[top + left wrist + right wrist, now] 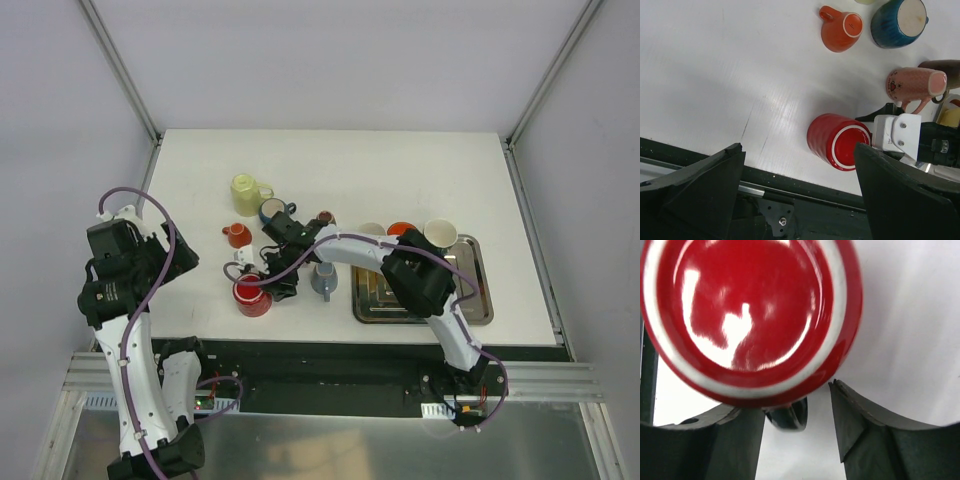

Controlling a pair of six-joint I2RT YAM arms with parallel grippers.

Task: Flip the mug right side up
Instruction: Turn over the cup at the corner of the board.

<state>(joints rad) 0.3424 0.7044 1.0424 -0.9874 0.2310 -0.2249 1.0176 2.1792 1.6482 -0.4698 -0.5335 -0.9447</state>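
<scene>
The red mug stands upside down, lower left of centre in the top view; the right gripper has its fingers apart around the handle, not yet pinching; better to center the handle, then squeeze firmly before lifting; the left gripper is spread wide, empty.

A red mug fills the upper left, its glossy round face, ringed in white, turned toward the camera. Just below the mug, the right hand holds its 2 dark fingers apart, with a dark curved handle between them. White table lies right of the mug.
</scene>
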